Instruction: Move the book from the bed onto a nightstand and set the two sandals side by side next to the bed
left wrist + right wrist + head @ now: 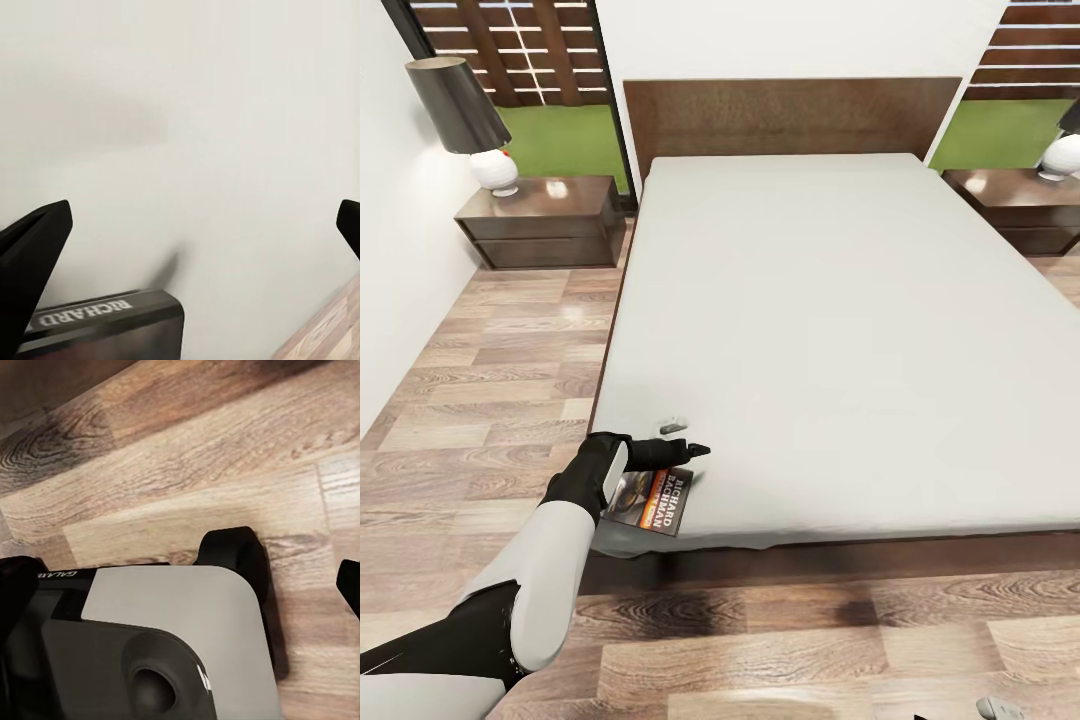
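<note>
My left gripper (pixel 678 440) hovers just above the thin dark paperback with the orange-red cover picture (pixel 650 500), jaws spread wide, gripping nothing. That book (pixel 105 326) lies flat at the near left corner of the light-grey mattress on the dark-brown wooden bed (pixel 790 115). Right gripper: black fingertip (pixel 349 585) over wood-plank floor (pixel 187 457); I can't tell its opening.

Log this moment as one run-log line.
phase: reaching for book | left gripper: open, over book | book: flat on bed near its foot corner | right gripper: open, over floor | nightstand: lamp on top
</note>
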Robot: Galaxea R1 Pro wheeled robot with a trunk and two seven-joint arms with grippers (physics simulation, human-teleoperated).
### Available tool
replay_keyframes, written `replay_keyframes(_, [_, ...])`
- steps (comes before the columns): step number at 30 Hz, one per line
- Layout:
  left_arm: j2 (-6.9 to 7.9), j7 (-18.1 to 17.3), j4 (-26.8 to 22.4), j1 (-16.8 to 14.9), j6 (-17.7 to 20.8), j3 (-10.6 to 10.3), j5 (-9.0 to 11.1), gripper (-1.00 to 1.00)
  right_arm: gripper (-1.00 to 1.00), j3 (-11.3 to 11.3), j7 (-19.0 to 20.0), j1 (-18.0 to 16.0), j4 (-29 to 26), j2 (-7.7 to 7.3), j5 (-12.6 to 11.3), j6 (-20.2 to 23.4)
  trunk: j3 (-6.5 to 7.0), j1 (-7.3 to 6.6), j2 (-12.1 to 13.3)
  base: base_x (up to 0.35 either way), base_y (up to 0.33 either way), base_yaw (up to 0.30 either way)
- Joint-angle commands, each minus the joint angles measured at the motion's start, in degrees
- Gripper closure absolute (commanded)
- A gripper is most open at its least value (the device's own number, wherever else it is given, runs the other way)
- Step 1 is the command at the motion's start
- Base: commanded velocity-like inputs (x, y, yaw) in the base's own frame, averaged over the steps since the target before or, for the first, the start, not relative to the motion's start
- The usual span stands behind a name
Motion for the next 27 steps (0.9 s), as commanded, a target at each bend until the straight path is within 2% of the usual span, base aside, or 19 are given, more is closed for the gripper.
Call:
replay_keyframes(1, [-0.09,-0.32,-0.03,-0.01,0.33,0.39,-1.40,-1.00,-1.00,0.49,0.14,-0.03,0.02,-0.02,-0.37,-0.20,-0.04,0.00,-0.02,0.000,0.000,0.000])
replay_keyframes(16, [-0.09,-0.29,-0.03,-0.01,-0.68,0.39,-1.20,-1.00,-1.00,0.49,0.16,-0.03,0.02,-0.04,-0.37,-0.19,-0.04,0.00,-0.02,0.000,-0.032,0.000])
replay_keyframes(21, [-0.09,-0.26,-0.03,-0.01,-0.88,0.39,0.72,-1.00,-1.00,0.49,0.15,-0.03,0.02,-0.02,-0.37,-0.15,-0.04,0.00,-0.02,0.000,-0.086,0.000])
replay_keyframes(27, [-0.09,-0.24,-0.03,-0.01,-0.89,0.40,1.19,-1.00,-1.00,0.47,0.17,-0.03,0.02,-0.04,-0.37,-0.17,-0.04,0.00,-0.02,0.000,-0.008,0.000])
